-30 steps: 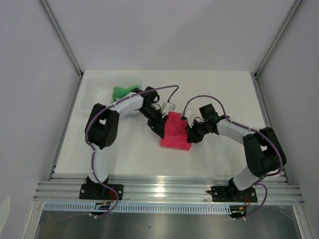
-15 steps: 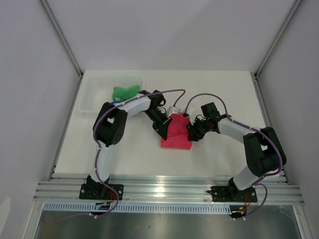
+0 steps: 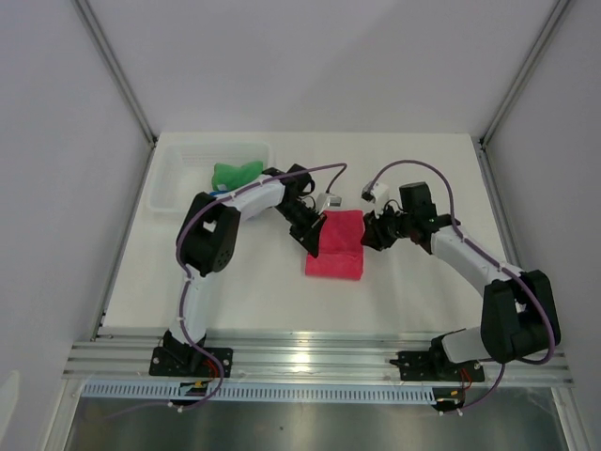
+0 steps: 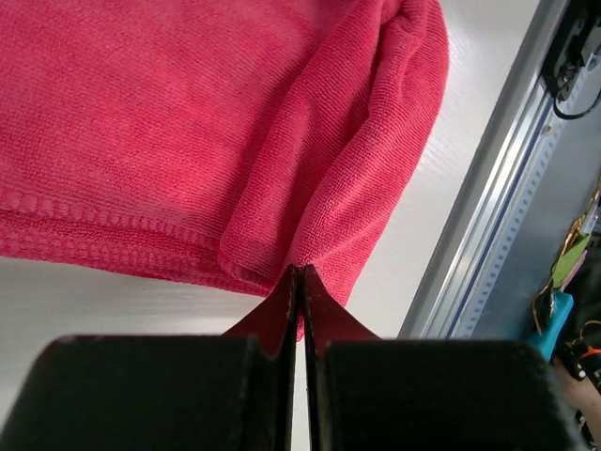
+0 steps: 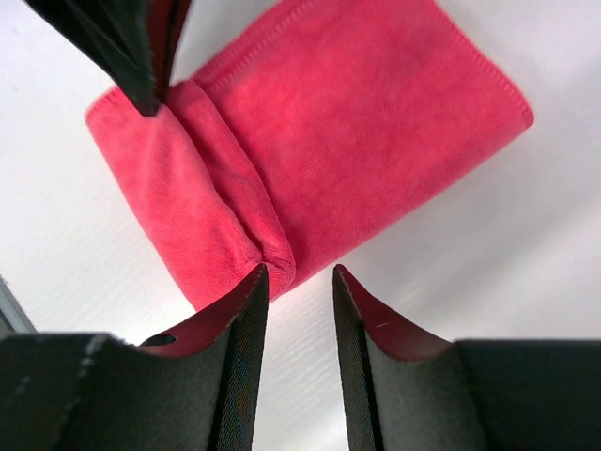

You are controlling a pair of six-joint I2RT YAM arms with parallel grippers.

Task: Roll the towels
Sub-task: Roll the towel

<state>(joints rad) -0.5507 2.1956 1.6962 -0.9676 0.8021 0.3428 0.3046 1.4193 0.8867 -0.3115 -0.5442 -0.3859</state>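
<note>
Jaws of my left arm are closed flat together, and they seem to pinch the corner of the turned-over strip (image 5: 188,188) of the pink terry-cloth towel (image 3: 338,249). The right jaws stand open with nothing between them, just beside the other end of the same strip.

The pink towel lies on the white table (image 3: 423,169), in the middle between my two arms. One short side is turned over into a soft, thick fold and the rest lies flat. The cloth has a fine looped pile and a stitched hem along the edges.

I judge it to be very light and limp. It will not keep a shape alone, and a roll will loosen if one end is let go. The pile should give good friction against the pads, so I do not expect slipping. I think the best hold is at both ends of the fold, close to the hem.

The crumpled green cloth towel (image 3: 235,175) sits at the white plastic basket (image 3: 174,174), far left.
</note>
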